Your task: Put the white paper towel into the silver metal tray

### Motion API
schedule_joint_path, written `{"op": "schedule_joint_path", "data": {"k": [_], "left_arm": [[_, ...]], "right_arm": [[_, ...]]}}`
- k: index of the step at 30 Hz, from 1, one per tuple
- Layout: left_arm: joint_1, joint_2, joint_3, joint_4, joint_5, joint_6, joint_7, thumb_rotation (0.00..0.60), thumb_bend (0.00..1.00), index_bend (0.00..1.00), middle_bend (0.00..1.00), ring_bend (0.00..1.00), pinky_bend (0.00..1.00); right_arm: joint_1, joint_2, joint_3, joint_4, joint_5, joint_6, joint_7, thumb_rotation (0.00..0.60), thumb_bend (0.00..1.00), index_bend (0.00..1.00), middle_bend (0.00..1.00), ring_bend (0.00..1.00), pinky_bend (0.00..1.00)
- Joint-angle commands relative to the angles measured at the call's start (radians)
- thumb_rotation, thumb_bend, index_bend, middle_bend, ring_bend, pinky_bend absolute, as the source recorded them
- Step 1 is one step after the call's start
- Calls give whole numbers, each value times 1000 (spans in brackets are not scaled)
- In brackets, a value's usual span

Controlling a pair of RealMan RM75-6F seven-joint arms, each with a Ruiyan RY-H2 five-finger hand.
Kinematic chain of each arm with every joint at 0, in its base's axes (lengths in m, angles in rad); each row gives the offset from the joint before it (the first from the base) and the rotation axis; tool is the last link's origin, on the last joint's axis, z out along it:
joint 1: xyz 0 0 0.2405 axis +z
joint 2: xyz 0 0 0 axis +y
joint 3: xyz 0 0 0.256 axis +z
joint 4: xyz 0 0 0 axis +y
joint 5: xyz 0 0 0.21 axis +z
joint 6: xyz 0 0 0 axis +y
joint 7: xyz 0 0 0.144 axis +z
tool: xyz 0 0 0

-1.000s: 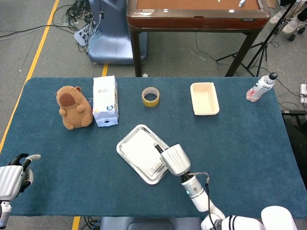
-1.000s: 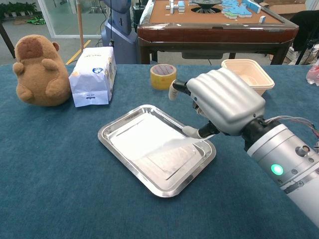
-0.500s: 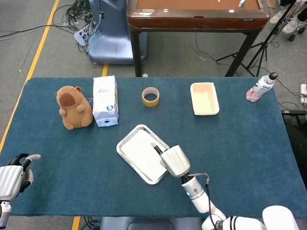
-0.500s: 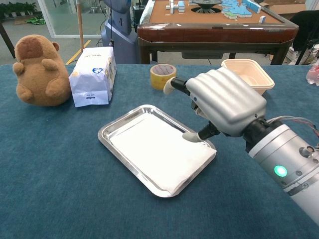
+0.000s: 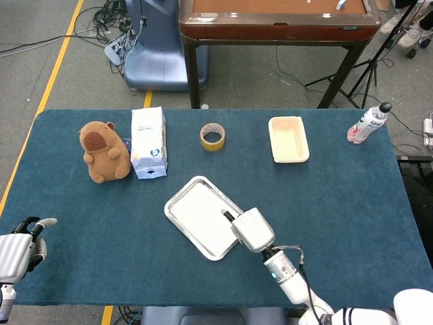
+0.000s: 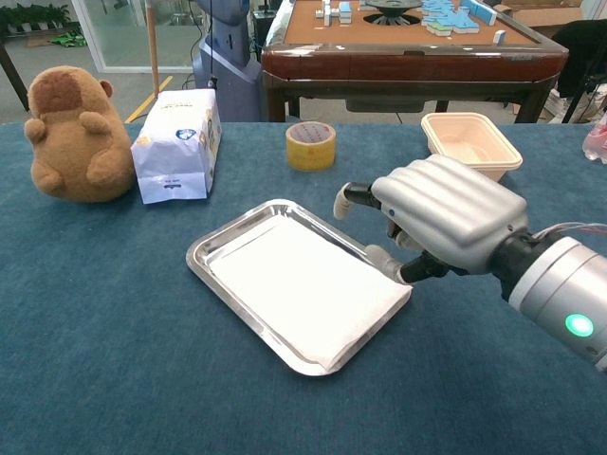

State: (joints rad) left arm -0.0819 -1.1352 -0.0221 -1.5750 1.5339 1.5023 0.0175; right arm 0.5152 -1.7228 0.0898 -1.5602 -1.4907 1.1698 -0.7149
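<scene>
Far over on the left, at the near corner of the blue table (image 5: 81, 223), the left hand (image 5: 19, 250) is raised by the edge. It holds nothing. Its fingers look curled in, but only part of it shows, and the hand is mostly open.

Next comes a brown stuffed animal (image 6: 74, 133) sitting up on the table. Just beside it stands a white and blue bag (image 6: 175, 144), almost touching it. Further along, a roll of yellow tape (image 6: 310, 145) lies flat, well behind the tray.

Near the middle lies the silver metal tray (image 6: 211, 250), turned at a slant. The white paper towel (image 6: 303, 289) is spread flat inside it and covers most of the bottom. One corner of the towel lies over the tray's right rim.

Right beside that rim is the right hand (image 6: 446, 223). Its fingers are bent and a little apart, and nothing is in them. One fingertip is down close to the towel's corner, but it is hard to tell if it touches. From the head view the hand covers the tray's near right corner.

Behind the hand sits a cream plastic box (image 6: 469, 142), open on top. At the far right corner of the table lies a plastic bottle (image 5: 369, 123) with a pink label.
</scene>
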Motion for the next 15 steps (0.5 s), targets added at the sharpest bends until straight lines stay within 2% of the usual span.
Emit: {"op": "schedule_joint_path", "data": {"k": [1, 2, 5, 15], "left_arm": [[0, 0, 0, 0, 0, 0, 1, 600, 0, 311, 285, 230, 427], [0, 0, 0, 0, 0, 0, 1, 600, 0, 311, 285, 230, 427], [0, 0, 0, -1, 0, -1, 3, 600, 0, 312, 285, 230, 427], [-1, -1, 0, -1, -4, -4, 7, 600, 0, 311, 285, 230, 427]], "right_arm": [[2, 39, -5, -51, 43, -38, -34, 600, 817, 306, 1000, 1000, 1000], [3, 52, -8, -69, 60, -50, -46, 600, 882, 306, 1000, 1000, 1000], [7, 81, -13, -114, 109, -83, -79, 600, 985, 306, 1000, 1000, 1000], [51, 136, -29, -228, 317, -173, -215, 600, 1000, 306, 1000, 1000, 1000]]}}
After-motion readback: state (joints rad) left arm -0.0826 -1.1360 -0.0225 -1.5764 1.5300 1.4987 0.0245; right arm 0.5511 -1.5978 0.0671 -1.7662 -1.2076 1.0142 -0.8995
